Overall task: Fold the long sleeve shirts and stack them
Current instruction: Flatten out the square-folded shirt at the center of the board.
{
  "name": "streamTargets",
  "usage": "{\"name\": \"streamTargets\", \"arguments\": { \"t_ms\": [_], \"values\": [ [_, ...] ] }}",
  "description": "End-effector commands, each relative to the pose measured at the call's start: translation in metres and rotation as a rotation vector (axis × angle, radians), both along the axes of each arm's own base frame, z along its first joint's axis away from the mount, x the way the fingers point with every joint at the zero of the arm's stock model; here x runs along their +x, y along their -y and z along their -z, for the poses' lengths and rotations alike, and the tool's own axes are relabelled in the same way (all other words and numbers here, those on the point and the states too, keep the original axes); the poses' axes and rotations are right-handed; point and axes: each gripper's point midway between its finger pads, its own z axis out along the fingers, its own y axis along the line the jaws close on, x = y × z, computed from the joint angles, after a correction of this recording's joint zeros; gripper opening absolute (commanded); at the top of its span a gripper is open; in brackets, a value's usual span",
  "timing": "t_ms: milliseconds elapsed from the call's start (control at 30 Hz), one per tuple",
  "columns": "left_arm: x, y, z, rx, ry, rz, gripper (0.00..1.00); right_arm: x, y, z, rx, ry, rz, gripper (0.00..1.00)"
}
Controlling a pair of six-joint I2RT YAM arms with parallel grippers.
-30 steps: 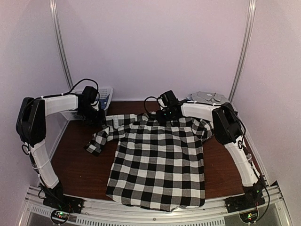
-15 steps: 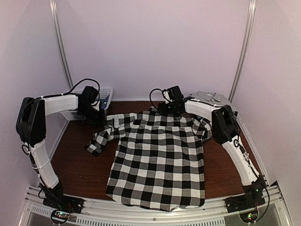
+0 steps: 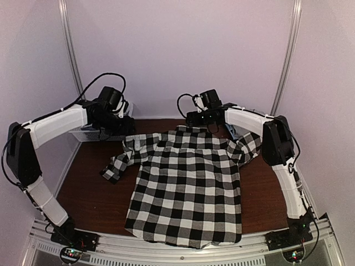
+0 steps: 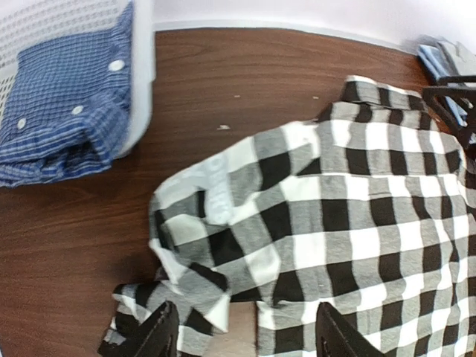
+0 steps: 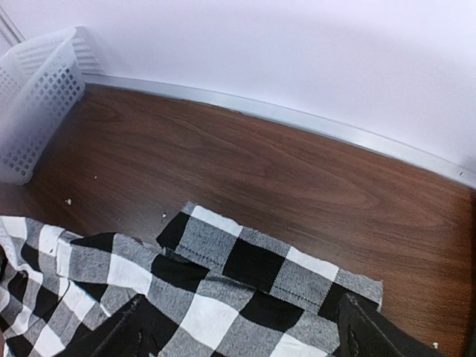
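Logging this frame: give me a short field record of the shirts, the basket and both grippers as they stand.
shirt: black-and-white checked long sleeve shirt spread on the brown wooden table, collar at the far side, body unfolded
sleeve: one sleeve bunched at the left of the top view
basket: white plastic mesh basket far left, holding a folded blue shirt
left gripper: open, above the shoulder, empty
right gripper: open, above the collar, empty

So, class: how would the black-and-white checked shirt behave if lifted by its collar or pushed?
Probably floppy: the checked shirt lies flat and one sleeve is crumpled over itself. Lifted by the collar, it would likely drape and trail. Pushed, it may bunch rather than slide across the table.
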Motion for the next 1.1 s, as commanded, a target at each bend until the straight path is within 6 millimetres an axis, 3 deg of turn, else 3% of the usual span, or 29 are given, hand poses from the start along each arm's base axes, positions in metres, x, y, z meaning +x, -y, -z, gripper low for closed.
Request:
{"name": "streamTargets", "arguments": {
  "t_ms": [0, 100, 200, 433, 567, 767, 1067],
  "values": [
    [-0.012, 0.054, -0.009, -0.035, 0.042, 0.090, 0.61, -0.030, 0.001, -0.013, -0.016, -0.009, 0.000, 0.79],
    [-0.015, 0.093, 0.011, -0.048, 0.009, 0.162, 0.59, -0.042, 0.009, 0.003, -0.022, -0.047, 0.018, 0.70],
    [-0.008, 0.114, 0.043, -0.068, -0.043, 0.185, 0.55, -0.045, 0.018, 0.020, -0.045, -0.066, 0.036, 0.64],
    [0.006, 0.118, 0.101, -0.013, -0.112, 0.162, 0.53, -0.027, 0.032, 0.066, -0.089, -0.139, 0.062, 0.58],
    [0.005, 0.102, 0.127, 0.063, -0.136, 0.119, 0.53, -0.020, 0.035, 0.088, -0.114, -0.168, 0.067, 0.59],
    [-0.015, 0.073, 0.163, 0.129, -0.218, 0.064, 0.51, -0.013, 0.028, 0.109, -0.120, -0.199, 0.047, 0.64],
    [-0.046, 0.035, 0.174, 0.179, -0.270, 0.003, 0.51, -0.033, -0.002, 0.108, -0.110, -0.216, 0.002, 0.73]
  ]
}}
